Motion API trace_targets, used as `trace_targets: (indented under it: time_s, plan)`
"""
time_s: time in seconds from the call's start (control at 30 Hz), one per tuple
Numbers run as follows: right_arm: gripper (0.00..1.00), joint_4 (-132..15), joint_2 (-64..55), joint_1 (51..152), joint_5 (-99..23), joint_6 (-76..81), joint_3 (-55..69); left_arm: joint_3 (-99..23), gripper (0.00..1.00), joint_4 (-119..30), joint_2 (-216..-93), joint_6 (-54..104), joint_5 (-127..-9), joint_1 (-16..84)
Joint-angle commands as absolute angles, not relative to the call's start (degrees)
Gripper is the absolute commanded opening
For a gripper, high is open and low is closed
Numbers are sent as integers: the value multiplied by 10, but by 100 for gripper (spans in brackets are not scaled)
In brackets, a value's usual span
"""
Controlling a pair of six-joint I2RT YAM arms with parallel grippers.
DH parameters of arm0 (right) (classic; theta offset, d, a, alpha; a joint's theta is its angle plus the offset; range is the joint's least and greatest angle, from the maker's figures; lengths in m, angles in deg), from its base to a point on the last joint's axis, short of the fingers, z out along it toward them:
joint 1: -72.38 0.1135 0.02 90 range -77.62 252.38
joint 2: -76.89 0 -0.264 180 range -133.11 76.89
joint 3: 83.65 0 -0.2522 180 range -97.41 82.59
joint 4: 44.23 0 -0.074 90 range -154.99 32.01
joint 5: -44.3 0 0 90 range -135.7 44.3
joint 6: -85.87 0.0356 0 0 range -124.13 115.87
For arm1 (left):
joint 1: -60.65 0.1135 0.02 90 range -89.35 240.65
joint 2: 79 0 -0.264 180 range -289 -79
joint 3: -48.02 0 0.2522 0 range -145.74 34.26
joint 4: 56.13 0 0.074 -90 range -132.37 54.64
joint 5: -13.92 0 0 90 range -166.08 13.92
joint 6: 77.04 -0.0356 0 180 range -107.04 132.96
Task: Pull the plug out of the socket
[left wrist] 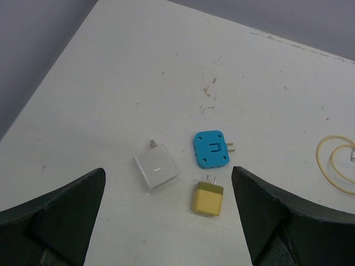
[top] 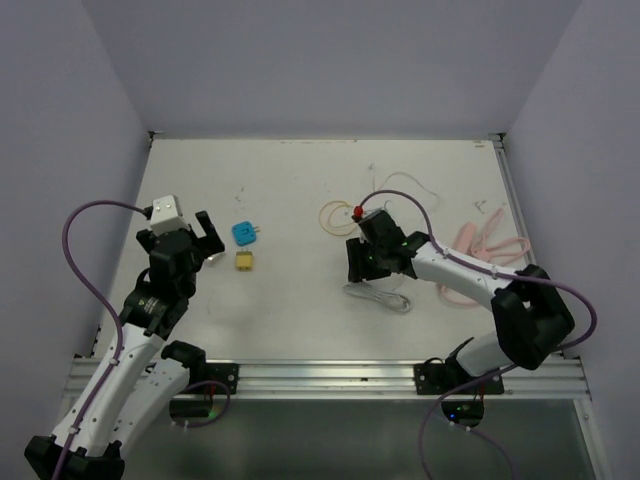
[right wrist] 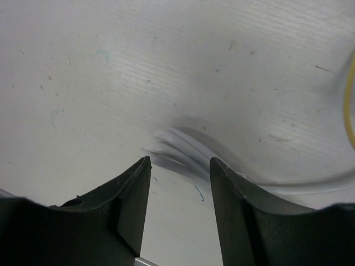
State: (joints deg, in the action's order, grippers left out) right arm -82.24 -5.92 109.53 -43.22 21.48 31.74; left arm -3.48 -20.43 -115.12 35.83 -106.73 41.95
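Spread left tool (left wrist: 168,170) near square blue plug (left wrist: 211,149), boxy yellow plug (left wrist: 207,200); right tool (right wrist: 180,160) parted, empty.

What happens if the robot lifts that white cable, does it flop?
Probably floppy: the white cable lies in loose loops, so it would likely droop and trail. It looks thin, so probably light. Lying flat, it seems unlikely to roll.

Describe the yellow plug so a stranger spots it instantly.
On the left half of the table, three small blocks cluster before the left gripper. The yellow plug lies just nearer the arms than the blue adapter, right of the white cube; only it is mustard-coloured.
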Motion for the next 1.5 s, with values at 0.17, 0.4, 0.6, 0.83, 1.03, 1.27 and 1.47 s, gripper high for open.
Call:
trace_targets:
  time_s: [0.17, 0.4, 0.6, 0.83, 1.03, 1.27, 1.47]
  plan:
    - [50, -822, -120, 1178, -471, 235, 298, -34, 100, -222, -1151, 347, -1067, 425]
    - [50, -907, -74, 1234, -444, 240, 329, -34, 100, -224, -1157, 348, -1061, 425]
    - [50, -960, 29, 1242, -427, 252, 362, -34, 100, -224, -1163, 347, -1060, 426]
    - [49, -1009, 109, 1238, -548, 239, 348, -34, 100, -224, -1165, 347, -1060, 427]
    - [53, -991, 147, 1136, -674, 243, 341, -34, 100, -224, -1167, 347, -1056, 427]
    - [53, -896, 120, 952, -654, 226, 350, -34, 100, -222, -1158, 348, -1059, 427]
    - [52, -824, 25, 860, -568, 204, 324, -34, 100, -222, -1158, 348, -1055, 427]
